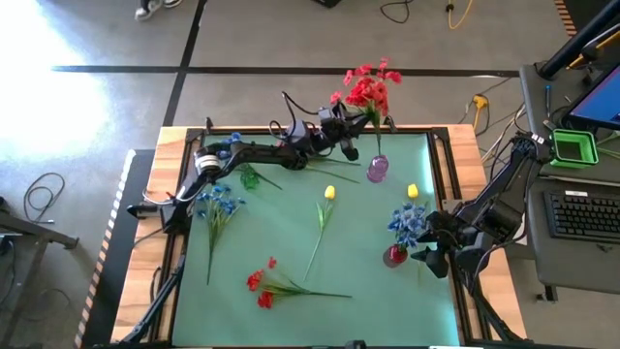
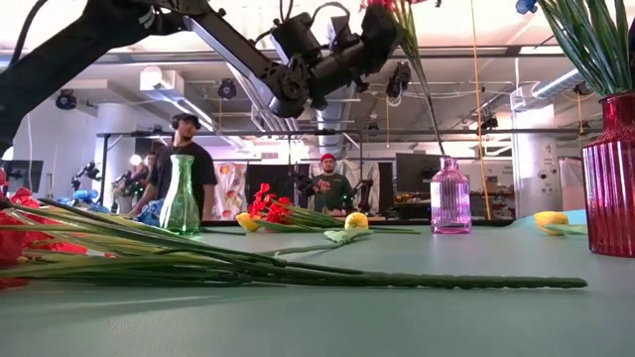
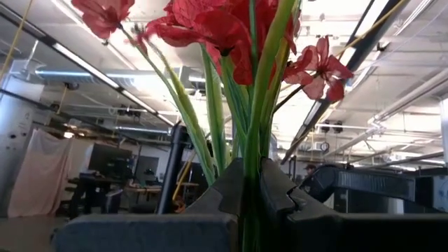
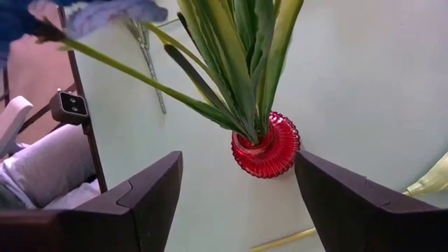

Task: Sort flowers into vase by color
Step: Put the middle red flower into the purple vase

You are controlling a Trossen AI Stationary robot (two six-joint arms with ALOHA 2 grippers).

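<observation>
left hand point(image 1: 360, 124) clamping red flowers point(image 1: 368, 89)

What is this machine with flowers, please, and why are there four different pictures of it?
Two robot arms sort fake flowers into vases on a green table. One camera looks from above, one from table height, and one sits on each wrist. The left gripper is shut on a red flower, with its stem reaching down to the purple vase. The right gripper is open above the red vase, which holds blue flowers. Yellow, blue and red flowers lie on the table near a green vase.
</observation>
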